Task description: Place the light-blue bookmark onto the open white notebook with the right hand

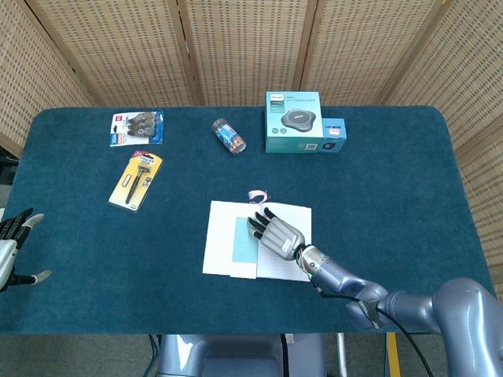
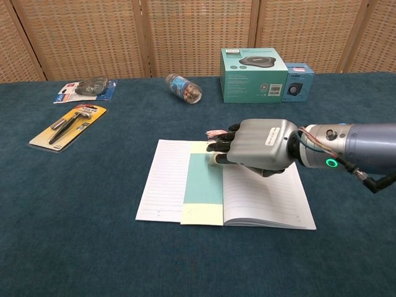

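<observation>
The light-blue bookmark (image 2: 203,179) (image 1: 244,239) lies flat near the spine of the open white notebook (image 2: 266,198) (image 1: 218,243), on top of a pale yellow strip. My right hand (image 2: 260,148) (image 1: 275,232) hovers low over the right-hand page, palm down. Its curled fingertips (image 2: 215,148) press down on the bookmark near its top right corner. A pink tassel (image 2: 214,132) pokes out beyond the fingers. My left hand (image 1: 14,236) sits at the far left edge of the head view, fingers apart and holding nothing.
Behind the notebook stand a teal box (image 2: 252,74) and a small blue box (image 2: 299,77). A small bottle (image 2: 184,88) lies on its side at back centre. A yellow razor pack (image 2: 68,127) and a blister pack (image 2: 86,88) lie at the left.
</observation>
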Available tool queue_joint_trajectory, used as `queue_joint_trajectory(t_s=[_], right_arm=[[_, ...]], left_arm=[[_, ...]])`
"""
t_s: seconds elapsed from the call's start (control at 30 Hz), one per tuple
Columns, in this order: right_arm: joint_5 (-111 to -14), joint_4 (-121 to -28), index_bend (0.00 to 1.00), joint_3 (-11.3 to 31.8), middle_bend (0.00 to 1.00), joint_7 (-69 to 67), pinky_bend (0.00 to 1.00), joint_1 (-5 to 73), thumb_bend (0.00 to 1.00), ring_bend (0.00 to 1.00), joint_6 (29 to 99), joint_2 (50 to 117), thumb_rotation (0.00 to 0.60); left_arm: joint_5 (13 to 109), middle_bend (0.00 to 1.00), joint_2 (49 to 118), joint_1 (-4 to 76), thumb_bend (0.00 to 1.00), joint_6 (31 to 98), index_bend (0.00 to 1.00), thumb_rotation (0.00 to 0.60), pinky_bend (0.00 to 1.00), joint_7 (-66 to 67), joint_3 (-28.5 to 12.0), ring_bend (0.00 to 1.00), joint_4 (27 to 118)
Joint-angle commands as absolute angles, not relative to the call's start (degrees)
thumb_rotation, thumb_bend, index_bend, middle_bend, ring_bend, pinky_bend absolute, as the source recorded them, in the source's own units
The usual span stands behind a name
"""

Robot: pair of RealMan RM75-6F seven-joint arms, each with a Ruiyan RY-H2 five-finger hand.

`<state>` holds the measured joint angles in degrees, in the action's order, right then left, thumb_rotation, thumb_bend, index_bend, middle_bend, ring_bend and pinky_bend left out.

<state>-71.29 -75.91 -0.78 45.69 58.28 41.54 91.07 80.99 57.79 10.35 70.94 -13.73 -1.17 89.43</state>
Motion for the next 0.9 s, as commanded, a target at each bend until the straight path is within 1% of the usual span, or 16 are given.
queue_joint_trajectory(t_s=[0.03,0.9], right_arm=[[-71.44,-75.65,0.08,-0.82,0.0,46.05,0.13,58.3,1.0,0.0,41.67,91.2,0.6],[-72.39,-74.32,0.08,-1.16,0.0,47.14,0.12,57.79,1.0,0.0,41.97,91.67,0.6]], left_arm=[[81.01,0.0,57.78,10.35,0.0,70.98,0.0,0.6,0.0,-13.77,-1.16,0.0,89.42],[80.97,0.0,57.69,10.43,0.0,70.88,0.0,0.6,0.0,-13.78,-1.1,0.0,89.54]])
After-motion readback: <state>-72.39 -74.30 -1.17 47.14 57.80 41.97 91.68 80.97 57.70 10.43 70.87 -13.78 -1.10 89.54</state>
